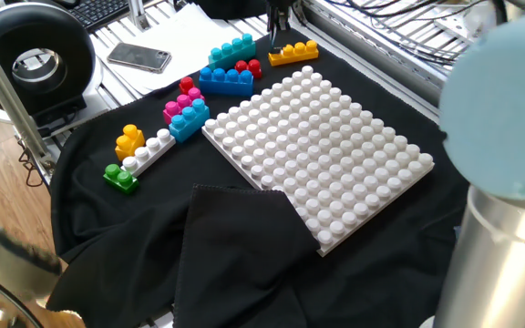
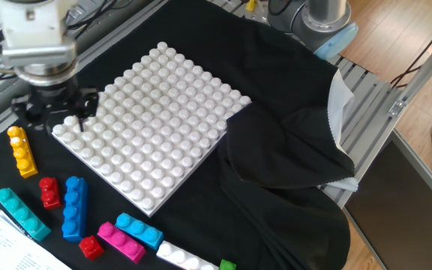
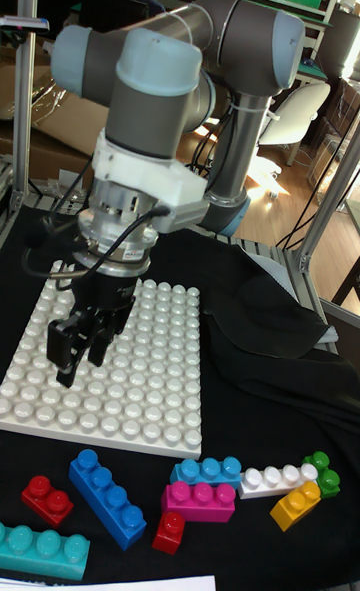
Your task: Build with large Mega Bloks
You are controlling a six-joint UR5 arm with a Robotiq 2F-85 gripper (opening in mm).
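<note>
The gripper (image 2: 53,120) hangs with fingers spread and nothing between them, at the left of the frame over the left corner of the white baseplate (image 2: 171,105). No brick sits on the plate. The yellow brick (image 2: 21,152) and the others (image 2: 74,208) lie loose on the black cloth (image 2: 291,187) at lower left, so building seems not yet begun.

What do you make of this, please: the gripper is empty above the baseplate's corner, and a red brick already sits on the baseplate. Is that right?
Not quite. No brick sits on the baseplate; its studs are all bare. The red bricks lie on the black cloth beside it, with the other bricks. The rest holds: the gripper is empty above the baseplate's corner. The other fixed view shows this.
</note>
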